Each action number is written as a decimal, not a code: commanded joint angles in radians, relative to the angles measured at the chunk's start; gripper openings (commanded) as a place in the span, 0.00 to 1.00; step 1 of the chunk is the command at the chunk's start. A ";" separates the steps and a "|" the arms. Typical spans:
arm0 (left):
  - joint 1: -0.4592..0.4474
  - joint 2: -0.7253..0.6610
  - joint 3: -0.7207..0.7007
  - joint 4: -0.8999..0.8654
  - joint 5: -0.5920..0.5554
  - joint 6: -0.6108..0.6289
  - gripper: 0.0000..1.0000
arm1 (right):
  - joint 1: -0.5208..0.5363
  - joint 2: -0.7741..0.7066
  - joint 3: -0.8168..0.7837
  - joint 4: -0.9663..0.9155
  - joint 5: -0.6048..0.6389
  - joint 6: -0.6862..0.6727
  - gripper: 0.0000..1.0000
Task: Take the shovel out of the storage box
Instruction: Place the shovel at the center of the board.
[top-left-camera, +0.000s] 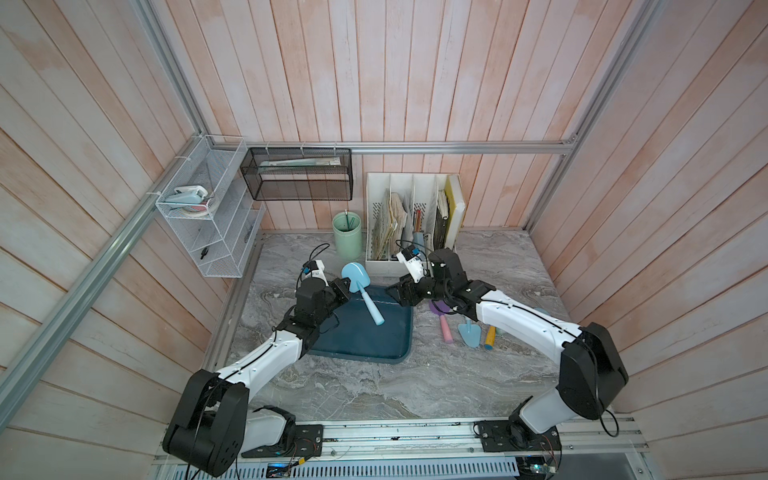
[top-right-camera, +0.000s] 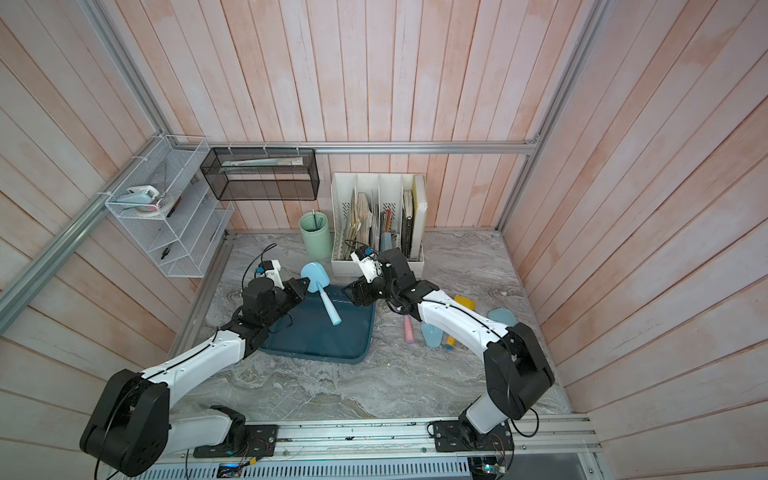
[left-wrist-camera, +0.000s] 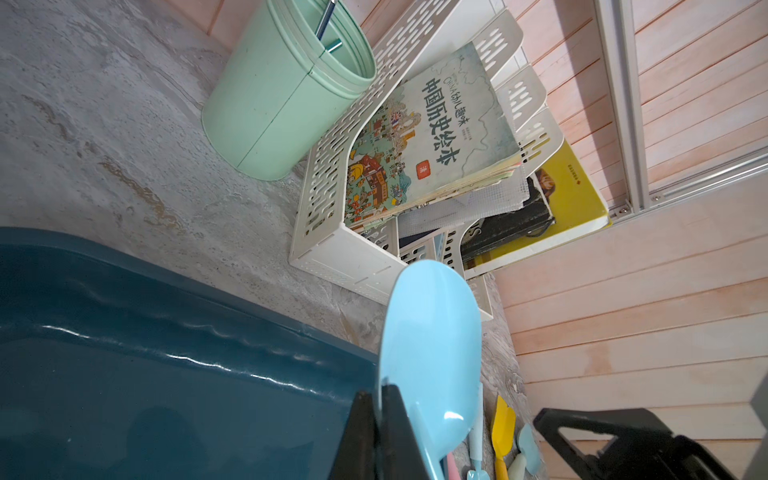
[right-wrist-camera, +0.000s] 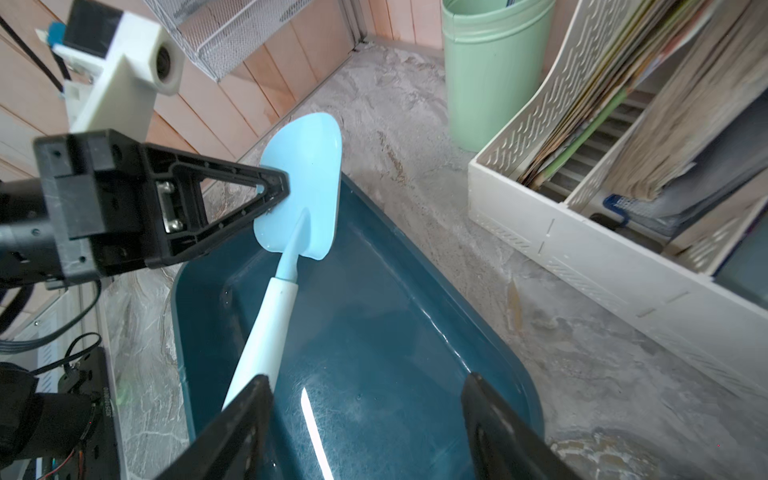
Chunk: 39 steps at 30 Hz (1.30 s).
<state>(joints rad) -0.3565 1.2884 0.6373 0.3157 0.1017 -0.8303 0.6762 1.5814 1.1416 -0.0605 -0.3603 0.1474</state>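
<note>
**Top views.** In both, the shovel (top-left-camera: 365, 297) (top-right-camera: 326, 297), light blue, sits tilted: blade raised over the far rim of the storage box (top-left-camera: 374, 345), handle slanting down over the box interior. The left gripper (top-left-camera: 348, 291) is at the blade edge, by the box's far-left corner. The right gripper (top-left-camera: 392, 291) hangs at the box's far-right corner w/ nothing in it. On the counter (top-left-camera: 374, 395), just right of the box: a pink-handled shovel (top-left-camera: 445, 328) and a blue trowel (top-left-camera: 469, 334), both outside it. We see no other item inside the box.

**Left wrist.** The left jaws are pinched tight on the blade's thin edge, w/ the blade sticking out past them. The box rim is below and beside them.

**Right wrist.** The right jaws stand wide apart, empty, above the box's near end. The handle runs down behind one finger (right-wrist-camera: 249, 399). We can't tell whether its tip touches the box floor.

**Progress (our read).** Grasp made, lift partly done. The blade is clear of the rim, but the handle is over the box, so the shovel is not yet out. Left to do: raise till the handle clears the rim, carry it sideways off the box, and set it on the counter beside the box. An edge pinch on a thin blade may swivel, so we'd watch for that.
</note>
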 joint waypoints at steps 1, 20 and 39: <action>-0.002 0.002 0.044 -0.003 0.019 0.021 0.00 | 0.033 0.043 0.049 -0.019 -0.019 -0.037 0.75; -0.001 0.000 0.032 -0.002 0.006 0.013 0.00 | 0.107 0.119 -0.037 0.102 -0.147 0.068 0.74; -0.002 -0.011 0.001 0.000 -0.002 0.007 0.00 | 0.108 0.073 -0.059 0.194 -0.098 0.133 0.00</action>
<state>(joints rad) -0.3584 1.2819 0.6521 0.3103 0.0875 -0.8265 0.7708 1.6863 1.0813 0.0910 -0.4484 0.3138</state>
